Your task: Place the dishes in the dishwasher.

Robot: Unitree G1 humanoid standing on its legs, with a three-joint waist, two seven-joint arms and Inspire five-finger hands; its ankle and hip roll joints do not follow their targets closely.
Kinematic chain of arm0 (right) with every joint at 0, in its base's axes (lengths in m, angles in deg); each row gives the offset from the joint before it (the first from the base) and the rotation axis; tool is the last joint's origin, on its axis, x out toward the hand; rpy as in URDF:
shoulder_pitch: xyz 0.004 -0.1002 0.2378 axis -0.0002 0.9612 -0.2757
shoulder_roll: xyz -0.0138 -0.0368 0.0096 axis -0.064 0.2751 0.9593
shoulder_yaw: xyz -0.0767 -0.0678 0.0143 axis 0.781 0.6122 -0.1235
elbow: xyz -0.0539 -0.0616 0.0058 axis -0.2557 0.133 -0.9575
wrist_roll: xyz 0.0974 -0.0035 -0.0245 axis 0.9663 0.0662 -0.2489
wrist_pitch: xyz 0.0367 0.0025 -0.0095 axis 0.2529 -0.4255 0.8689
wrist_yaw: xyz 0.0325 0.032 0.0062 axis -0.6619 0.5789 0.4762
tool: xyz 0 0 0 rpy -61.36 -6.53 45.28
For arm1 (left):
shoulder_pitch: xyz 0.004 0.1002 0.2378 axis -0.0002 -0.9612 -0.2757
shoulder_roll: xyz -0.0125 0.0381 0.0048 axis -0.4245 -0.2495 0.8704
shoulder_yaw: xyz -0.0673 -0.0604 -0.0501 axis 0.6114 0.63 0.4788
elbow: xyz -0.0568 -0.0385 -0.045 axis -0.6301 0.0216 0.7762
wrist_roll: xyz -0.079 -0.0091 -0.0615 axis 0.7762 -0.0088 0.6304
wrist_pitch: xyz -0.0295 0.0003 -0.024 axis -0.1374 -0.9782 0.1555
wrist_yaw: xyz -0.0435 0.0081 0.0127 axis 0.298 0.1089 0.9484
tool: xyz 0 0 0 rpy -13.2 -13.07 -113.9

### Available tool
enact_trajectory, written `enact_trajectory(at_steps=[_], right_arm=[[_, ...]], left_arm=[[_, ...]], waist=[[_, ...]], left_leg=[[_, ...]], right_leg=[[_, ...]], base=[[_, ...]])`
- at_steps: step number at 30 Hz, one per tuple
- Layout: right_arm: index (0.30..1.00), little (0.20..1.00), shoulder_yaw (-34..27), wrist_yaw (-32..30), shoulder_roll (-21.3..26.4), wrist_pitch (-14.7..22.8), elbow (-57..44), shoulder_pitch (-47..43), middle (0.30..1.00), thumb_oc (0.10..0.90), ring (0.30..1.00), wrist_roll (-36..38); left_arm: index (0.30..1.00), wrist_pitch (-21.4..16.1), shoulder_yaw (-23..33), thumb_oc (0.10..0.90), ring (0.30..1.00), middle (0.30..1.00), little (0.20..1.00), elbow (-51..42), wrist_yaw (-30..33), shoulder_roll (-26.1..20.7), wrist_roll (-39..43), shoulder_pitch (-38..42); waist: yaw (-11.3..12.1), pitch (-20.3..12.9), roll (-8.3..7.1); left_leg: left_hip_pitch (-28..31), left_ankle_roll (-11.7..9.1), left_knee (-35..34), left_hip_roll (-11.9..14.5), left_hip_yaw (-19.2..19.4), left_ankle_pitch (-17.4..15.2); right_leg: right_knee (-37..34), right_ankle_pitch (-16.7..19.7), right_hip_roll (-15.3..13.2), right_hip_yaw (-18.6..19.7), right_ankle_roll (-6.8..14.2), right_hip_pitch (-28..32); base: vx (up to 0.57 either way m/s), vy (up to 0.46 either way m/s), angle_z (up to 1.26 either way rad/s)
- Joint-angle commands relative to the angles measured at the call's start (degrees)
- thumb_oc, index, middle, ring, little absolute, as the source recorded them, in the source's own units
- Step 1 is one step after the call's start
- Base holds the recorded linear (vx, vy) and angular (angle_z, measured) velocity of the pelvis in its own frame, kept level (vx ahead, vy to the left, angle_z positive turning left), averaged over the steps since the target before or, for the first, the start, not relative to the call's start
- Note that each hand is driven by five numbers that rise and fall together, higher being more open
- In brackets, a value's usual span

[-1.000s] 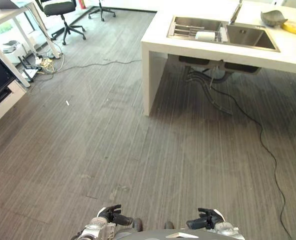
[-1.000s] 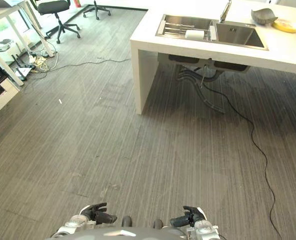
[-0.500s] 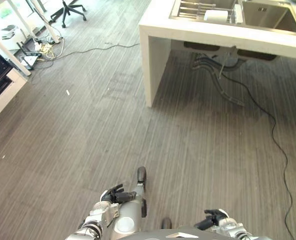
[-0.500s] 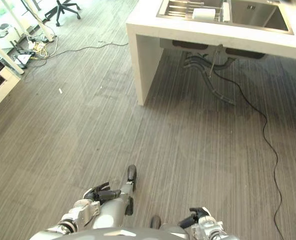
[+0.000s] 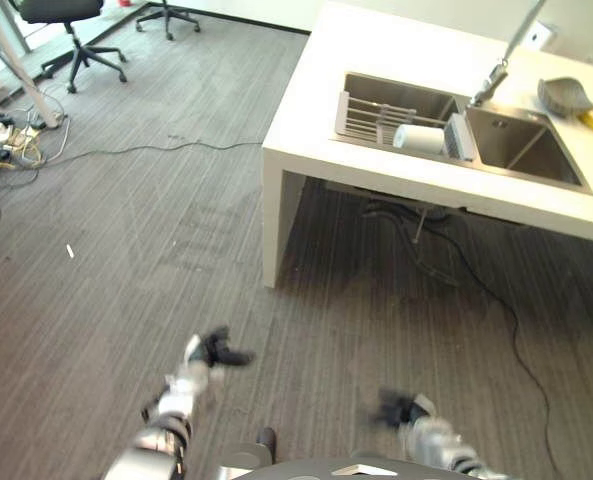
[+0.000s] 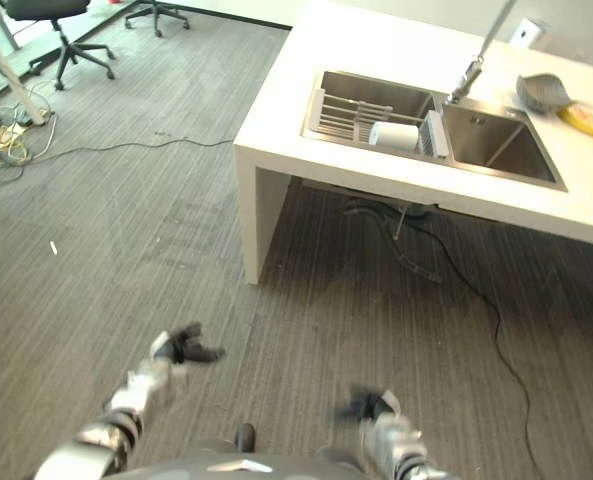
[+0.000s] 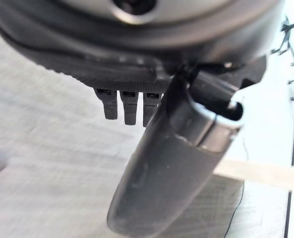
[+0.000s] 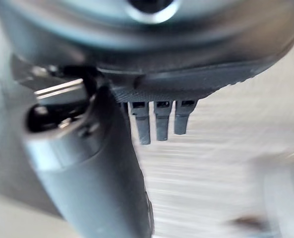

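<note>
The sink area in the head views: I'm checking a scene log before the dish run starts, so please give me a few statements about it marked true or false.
1. A white cup lies on its side in the left basin of the sink, beside a wire rack. True.
2. The left hand holds a plate. False: it hangs over the floor holding nothing, fingers relaxed.
3. A grey bowl sits on the white counter to the right of the faucet. True.
4. The right hand rests on the counter edge. False: it is low over the floor, well short of the counter.
5. An office chair stands on the floor to the far left. True.
</note>
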Motion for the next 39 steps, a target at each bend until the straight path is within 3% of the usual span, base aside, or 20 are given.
enact_trajectory(at_steps=[1,2,3,5,6,7,11,18,20,21,22,26,27,29,30,32,36,37,38,39], right_arm=[[0.9,0.9,9.16,0.9,10.16,3.23,0.5,1.93,0.9,0.8,0.9,-0.58],[0.9,0.9,7.14,2.38,9.42,3.51,1.66,5.65,0.9,0.8,0.9,0.46],[0.9,0.9,7.23,2.78,9.22,3.3,2.88,6.35,0.9,0.8,0.9,0.65],[0.9,0.9,7.23,2.78,9.22,3.3,2.88,6.35,0.9,0.8,0.9,0.65],[0.9,0.9,7.4,3.01,8.91,3.03,3.92,7.24,0.9,0.8,0.9,0.85],[0.9,0.9,9.34,3.09,7.67,2.55,4.72,8.26,0.9,0.8,0.9,-1.53],[0.9,0.9,9.92,3.13,7.48,2.4,4.23,8.53,0.9,0.8,0.9,-2.49],[0.9,0.9,10.39,3.38,8.68,2.78,3.41,6.81,0.9,0.8,0.9,-1.75],[0.9,0.9,9.95,3.08,8.94,3.28,2.57,6.58,0.9,0.8,0.9,-0.16],[0.9,0.9,9.95,3.08,8.94,3.27,2.57,6.58,0.9,0.8,0.9,-0.16],[0.9,0.9,9.74,2.97,9.23,3.6,2.2,6.34,0.9,0.8,0.9,0.79],[0.9,0.9,10.5,3.16,9.65,3.41,1.77,6.06,0.9,0.8,0.9,0.39],[0.9,0.9,10.76,3.18,9.49,3.15,1.61,6.43,0.9,0.8,0.9,0.14],[0.9,0.9,10.07,2.86,9.28,3.16,2.04,6.77,0.9,0.8,0.9,0.76],[0.9,0.9,10.16,3.03,9.29,3.18,1.95,6.99,0.9,0.8,0.9,0.73],[0.9,0.9,10.57,3.18,8.48,3.05,1.41,7.38,0.9,0.8,0.9,0.32],[0.9,0.9,11.67,3.67,7.33,2.9,1.11,7.34,0.9,0.8,0.9,-0.9],[0.9,0.9,12.63,3.93,6.68,2.76,1.01,6.35,0.9,0.8,0.9,-1.08],[0.9,0.9,13.22,4.13,6.62,2.72,1.06,5.96,0.9,0.8,0.9,-1.22],[0.9,0.9,13.87,4.47,6.51,2.5,0.77,5.99,0.9,0.8,0.9,-1.67]], left_arm=[[0.9,-14.56,6.87,0.8,0.9,0.9,0.9,-30.55,7.85,-6.4,-3.65,-3.34],[0.9,-16.18,9.02,0.8,0.9,0.9,0.9,-35.52,10.22,-6.0,-7.97,-6.38],[0.9,-15.9,9.09,0.8,0.9,0.9,0.9,-36.37,10.5,-6.27,-9.2,-6.32],[0.9,-15.9,9.09,0.8,0.9,0.9,0.9,-36.37,10.5,-6.27,-9.2,-6.32],[0.9,-15.85,8.9,0.8,0.9,0.9,0.9,-41.2,11.23,-7.94,-11.83,-4.77],[0.9,-15.29,8.0,0.8,0.9,0.9,0.9,-49.69,12.2,-10.1,-20.46,-2.54],[0.9,-15.95,8.17,0.8,0.9,0.9,0.9,-55.3,11.32,-9.89,-23.35,-3.62],[0.9,-17.71,8.09,0.8,0.9,0.9,0.9,-63.47,9.89,-9.42,-23.26,-7.26],[0.9,-18.26,7.7,0.8,0.9,0.9,0.9,-66.54,8.98,-10.21,-23.86,-8.26],[0.9,-18.26,7.71,0.8,0.9,0.9,0.9,-66.54,8.97,-10.21,-23.86,-8.27],[0.9,-18.82,6.79,0.8,0.9,0.9,0.9,-67.45,8.57,-10.26,-23.23,-7.13],[0.9,-19.41,5.96,0.8,0.9,0.9,0.9,-69.34,7.94,-10.56,-22.53,-6.81],[0.9,-19.4,5.05,0.8,0.9,0.9,0.9,-70.77,7.48,-10.48,-22.91,-6.73],[0.9,-19.18,3.14,0.8,0.9,0.9,0.9,-71.4,7.0,-10.39,-24.73,-6.24],[0.9,-19.26,2.77,0.8,0.9,0.9,0.9,-71.4,6.93,-10.37,-24.98,-5.97],[0.9,-19.24,0.86,0.8,0.9,0.9,0.9,-72.97,5.85,-10.44,-25.79,-5.62],[0.9,-19.64,-1.33,0.8,0.9,0.9,0.9,-74.12,5.16,-10.93,-26.71,-4.71],[0.9,-20.06,-2.99,0.8,0.9,0.9,0.9,-73.48,4.73,-12.14,-26.27,-2.39],[0.9,-20.11,-4.12,0.8,0.9,0.9,0.9,-73.2,4.39,-12.63,-25.76,-1.15],[0.9,-20.02,-5.11,0.8,0.9,0.9,0.9,-72.93,3.92,-13.24,-25.71,0.39]], waist=[[-0.48,-0.66,-1.68],[-0.87,-0.63,-2.31],[-1.47,-0.77,-2.69],[-1.47,-0.77,-2.69],[-2.45,-0.84,-2.9],[-4.09,-2.0,-3.35],[-3.97,-3.5,-3.76],[-3.62,-4.95,-2.83],[-3.3,-4.24,-2.9],[-3.34,-4.26,-2.9],[-2.97,-2.48,-3.78],[-2.55,-1.8,-4.24],[-2.52,-2.02,-4.24],[-4.16,-2.84,-3.41],[-4.0,-2.9,-3.38],[-4.63,-3.08,-3.11],[-6.14,-2.17,-3.33],[-6.82,-0.97,-4.0],[-6.77,-0.71,-3.26],[-5.7,-0.22,-2.85]], left_leg=[[-0.1,-6.1,-4.7,0.17,1.55,2.7],[0.99,-7.25,-4.7,0.01,1.3,1.42],[1.88,-7.86,-4.7,-0.28,0.87,0.56],[1.88,-7.86,-4.7,-0.28,0.87,0.56],[3.31,-8.5,-4.7,-0.09,-0.03,-1.09],[4.91,-9.53,-4.7,0.61,-1.15,-2.85],[6.04,-9.85,-4.25,0.83,-0.62,-3.44],[5.29,-11.83,2.41,3.14,-1.71,-3.97],[1.97,-14.19,10.27,3.75,-2.03,-1.45],[1.9,-14.2,10.35,3.75,-2.07,-1.49],[-2.21,-15.87,17.32,3.86,-2.63,2.24],[-3.04,-15.69,19.21,2.93,-2.8,0.62],[-2.86,-14.82,18.8,-0.69,-4.44,-0.99],[-0.36,-13.01,14.83,-0.46,-2.1,-5.4],[0.25,-12.73,13.54,-0.77,-2.03,-5.1],[2.57,-10.55,7.4,-2.17,-4.12,-8.22],[3.69,-9.24,1.62,-1.79,-3.06,-6.41],[1.63,-9.15,1.61,-1.51,-2.5,-4.74],[0.34,-9.24,1.16,-0.19,-1.85,-4.05],[-1.54,-9.5,1.0,0.76,-0.33,-2.52]], right_leg=[[-28.93,2.04,-1.29,-7.7,-1.47,8.45],[-39.58,1.13,-2.92,-10.09,-2.25,6.46],[-45.04,1.5,-3.15,-9.98,-2.08,6.5],[-45.04,1.5,-3.15,-9.98,-2.08,6.5],[-50.99,1.4,-2.09,-8.05,-1.77,6.67],[-58.26,3.9,-0.65,-3.72,-0.83,6.6],[-61.31,3.57,-0.6,-3.43,-1.82,9.26],[-62.69,1.2,1.96,-3.45,-4.71,12.93],[-64.41,0.11,2.9,-3.87,-6.04,15.12],[-64.43,0.13,2.91,-3.91,-6.04,15.11],[-64.62,0.32,2.05,-4.4,-6.78,15.93],[-65.08,-0.21,2.26,-4.12,-7.15,16.48],[-64.53,0.51,2.41,-3.22,-7.01,15.2],[-64.75,0.69,3.1,-2.85,-6.38,14.46],[-64.67,1.34,2.92,-2.5,-6.3,14.11],[-64.59,2.76,2.89,-1.38,-5.38,12.35],[-65.4,7.02,3.05,0.06,-3.5,8.18],[-64.0,8.7,3.1,4.6,-1.18,5.18],[-62.49,6.14,3.37,5.18,-0.94,5.37],[-58.97,3.83,2.47,3.42,-1.47,5.59]], base=[[0.47,-0.061,-0.4],[0.57,-0.1,-0.09],[0.32,-0.098,0.47],[0.15,-0.043,0.52],[0.53,-0.151,1.12],[0.53,-0.151,1.41],[0.23,-0.109,0.79],[0.17,-0.123,-0.43],[0.09,-0.142,-0.31],[0.01,-0.144,-0.08],[-0.04,-0.072,-0.09],[0.01,-0.04,-0.04],[-0.01,-0.009,-0.08],[-0.04,0.041,-0.34],[-0.09,0.081,-0.1],[-0.1,0.091,0.0],[-0.23,0.059,-0.29],[-0.36,-0.024,-0.42],[-0.53,-0.072,-0.46],[-0.24,-0.055,-0.1]])
